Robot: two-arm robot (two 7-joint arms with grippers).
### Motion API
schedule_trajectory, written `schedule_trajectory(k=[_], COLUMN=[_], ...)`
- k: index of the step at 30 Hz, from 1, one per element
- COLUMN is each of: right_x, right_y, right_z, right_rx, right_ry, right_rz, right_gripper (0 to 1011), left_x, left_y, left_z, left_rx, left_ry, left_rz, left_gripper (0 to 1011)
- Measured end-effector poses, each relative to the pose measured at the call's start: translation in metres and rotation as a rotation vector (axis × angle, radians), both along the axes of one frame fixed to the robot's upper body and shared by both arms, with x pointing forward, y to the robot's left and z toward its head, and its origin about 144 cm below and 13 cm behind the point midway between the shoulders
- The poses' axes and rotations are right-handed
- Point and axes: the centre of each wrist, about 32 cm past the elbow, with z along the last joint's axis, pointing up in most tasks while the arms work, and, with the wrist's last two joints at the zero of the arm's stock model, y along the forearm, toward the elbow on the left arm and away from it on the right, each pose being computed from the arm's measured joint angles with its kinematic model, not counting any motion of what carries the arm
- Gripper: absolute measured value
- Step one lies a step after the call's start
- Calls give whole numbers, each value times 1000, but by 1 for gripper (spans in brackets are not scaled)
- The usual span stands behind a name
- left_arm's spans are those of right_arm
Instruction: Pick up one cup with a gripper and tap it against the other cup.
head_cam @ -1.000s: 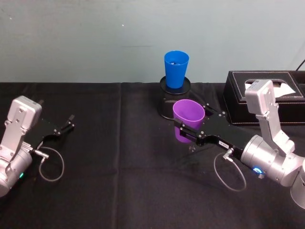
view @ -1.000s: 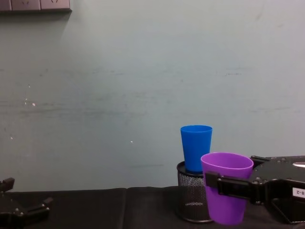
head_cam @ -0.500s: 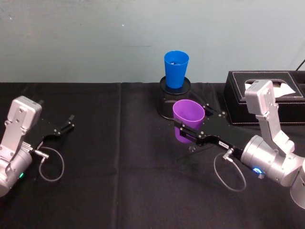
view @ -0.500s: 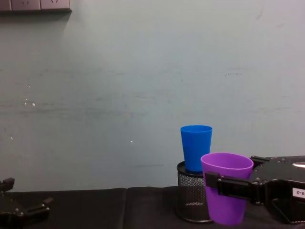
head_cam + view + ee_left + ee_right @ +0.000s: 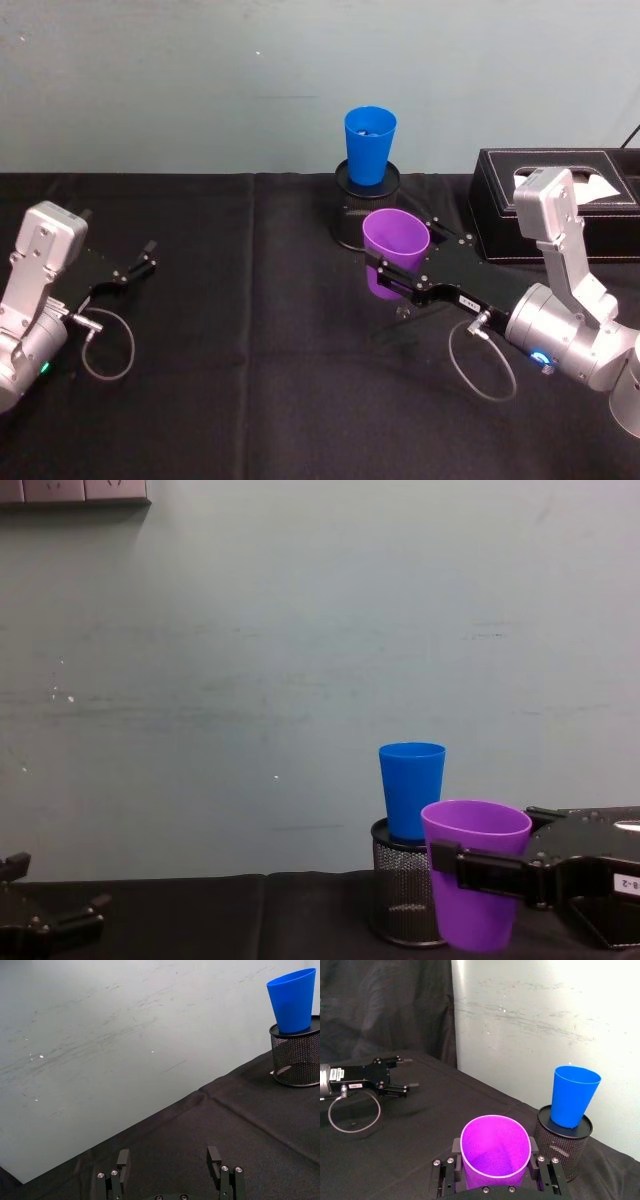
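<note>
My right gripper [image 5: 396, 268] is shut on the purple cup [image 5: 395, 248], its black jaws clamping the cup's sides just below the rim. The cup is upright and held slightly above the black cloth. In the chest view the purple cup [image 5: 475, 880] is in front of and to the right of the blue cup [image 5: 411, 790], partly hiding it. The blue cup [image 5: 369, 145] stands upright on an upturned black mesh pen holder [image 5: 366, 205]. In the right wrist view the purple cup [image 5: 495, 1152] is near and the blue cup [image 5: 572, 1095] is beyond it. My left gripper [image 5: 140, 262] rests open at the far left.
A black tissue box [image 5: 555, 205] stands at the back right, close behind my right arm. The table is covered in black cloth [image 5: 250, 380], with a pale wall right behind it. Cable loops hang by each wrist.
</note>
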Motion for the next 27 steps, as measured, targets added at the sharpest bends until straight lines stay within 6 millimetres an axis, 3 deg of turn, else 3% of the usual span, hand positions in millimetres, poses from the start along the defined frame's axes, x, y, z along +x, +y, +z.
schedule_trajectory(k=[27], right_x=[0], right_y=[0], right_z=[0], right_rx=[0], right_ry=[0], right_rz=[0], right_gripper=[739], left_x=[0], left_y=[0], left_z=[0], left_rx=[0], left_ry=[0], left_rz=[0], left_gripper=[1000])
